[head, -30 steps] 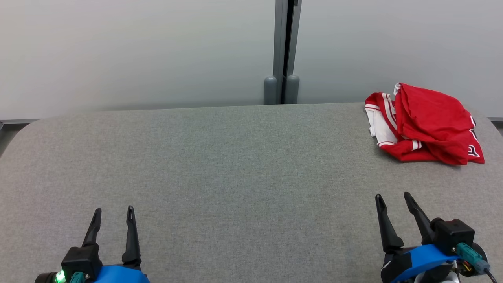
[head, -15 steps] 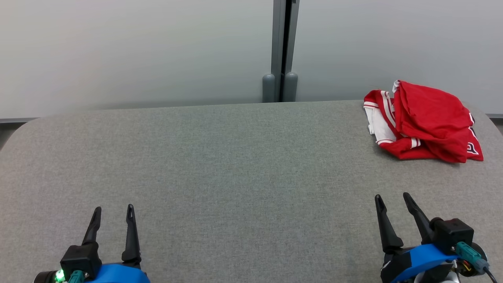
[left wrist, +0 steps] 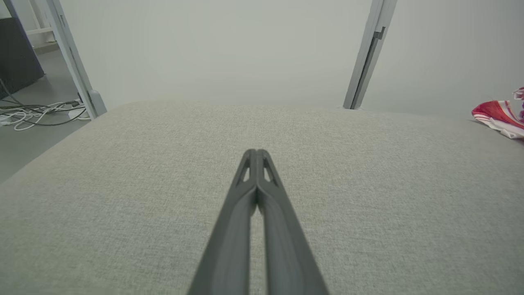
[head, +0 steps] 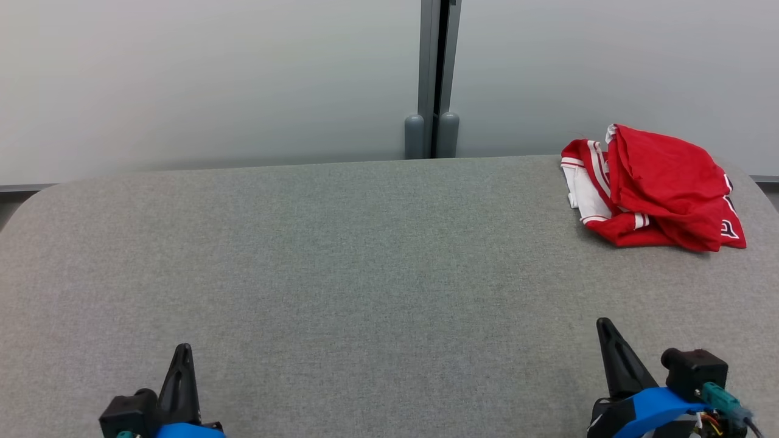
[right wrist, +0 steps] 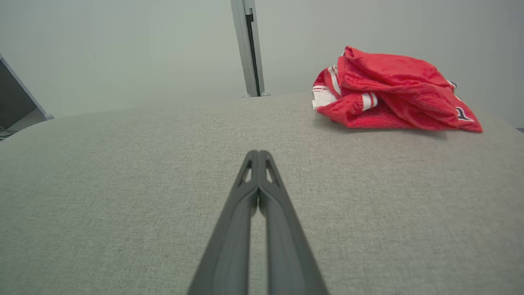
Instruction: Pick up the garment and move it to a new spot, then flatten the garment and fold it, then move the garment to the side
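**A:** Where is the garment [head: 654,188]?

**B:** It is crumpled in a heap at the far right corner of the grey tabletop [head: 365,255]. It is red with white stripes and has some dark lettering at its right edge. It lies close to the pale wall [head: 182,79] behind.

**A:** And the claws?

**B:** The left claw [head: 182,350] sits low at the near left edge, its two dark fingers pressed together and holding nothing. The right claw [head: 604,323] is at the near right, pinched tight the same way and just as empty.

**A:** Is either one touching the cloth?

**B:** No, both are well apart from it. The right one is the nearer, with bare tabletop between them. In the right wrist view the heap lies ahead and to the right of the fingertips.

**A:** Anything else around?

**B:** A grey post [head: 433,79] rises behind the tabletop's far edge. White cables [left wrist: 37,114] lie on the floor [left wrist: 24,139] off the left side.
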`<state>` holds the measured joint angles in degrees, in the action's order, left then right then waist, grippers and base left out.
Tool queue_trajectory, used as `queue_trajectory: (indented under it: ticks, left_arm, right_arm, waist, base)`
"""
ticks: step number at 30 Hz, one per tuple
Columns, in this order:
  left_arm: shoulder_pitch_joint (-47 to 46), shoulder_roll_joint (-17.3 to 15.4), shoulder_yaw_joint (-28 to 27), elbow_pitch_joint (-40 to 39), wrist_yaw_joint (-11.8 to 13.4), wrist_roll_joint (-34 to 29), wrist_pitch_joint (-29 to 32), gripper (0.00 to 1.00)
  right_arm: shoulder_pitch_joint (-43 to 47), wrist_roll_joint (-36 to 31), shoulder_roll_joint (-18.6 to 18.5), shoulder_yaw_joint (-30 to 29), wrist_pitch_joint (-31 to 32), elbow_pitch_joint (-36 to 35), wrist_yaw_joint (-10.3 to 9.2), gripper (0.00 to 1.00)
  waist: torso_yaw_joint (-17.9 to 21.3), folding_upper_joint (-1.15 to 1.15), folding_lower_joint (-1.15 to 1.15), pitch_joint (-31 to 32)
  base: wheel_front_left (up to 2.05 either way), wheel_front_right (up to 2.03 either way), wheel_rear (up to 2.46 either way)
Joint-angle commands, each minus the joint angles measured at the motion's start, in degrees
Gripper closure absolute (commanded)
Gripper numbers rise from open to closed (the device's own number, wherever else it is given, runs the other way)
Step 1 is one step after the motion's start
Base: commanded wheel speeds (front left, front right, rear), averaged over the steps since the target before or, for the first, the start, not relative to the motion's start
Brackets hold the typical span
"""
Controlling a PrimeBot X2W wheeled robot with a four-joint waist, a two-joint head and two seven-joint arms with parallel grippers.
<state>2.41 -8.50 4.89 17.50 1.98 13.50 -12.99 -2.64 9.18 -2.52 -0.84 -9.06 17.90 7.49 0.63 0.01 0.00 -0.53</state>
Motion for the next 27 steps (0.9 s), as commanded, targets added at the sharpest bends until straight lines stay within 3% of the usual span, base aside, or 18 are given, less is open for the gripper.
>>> queue_trajectory:
  ticks: [1, 13, 27]
  left_arm:
    - [-1.21, -0.19, -0.76, -0.68, -0.37, 2.76, 0.69, 1.00]
    - [-2.51, 0.79, -2.50, -1.42, -2.00, 16.15, 3.86, 1.00]
    - [-3.75, 1.69, -4.10, -1.89, -3.38, 27.66, 6.70, 1.00]
  right_arm:
    - [-0.73, 2.93, -0.20, -0.58, 0.65, -0.68, 0.00, 1.00]
    - [-1.07, 17.10, -0.25, -1.27, 3.10, -1.60, 0.00, 1.00]
    - [-1.60, 29.22, -0.30, -2.07, 5.34, -2.16, 0.00, 1.00]
  waist:
    - [-0.02, -0.01, 0.00, 0.01]
    - [-0.08, -0.01, 0.00, 0.05]
    - [-0.15, -0.01, 0.00, 0.08]
  base:
    - [0.00, 0.00, 0.00]
    - [0.00, 0.00, 0.00]
    - [0.00, 0.00, 0.00]
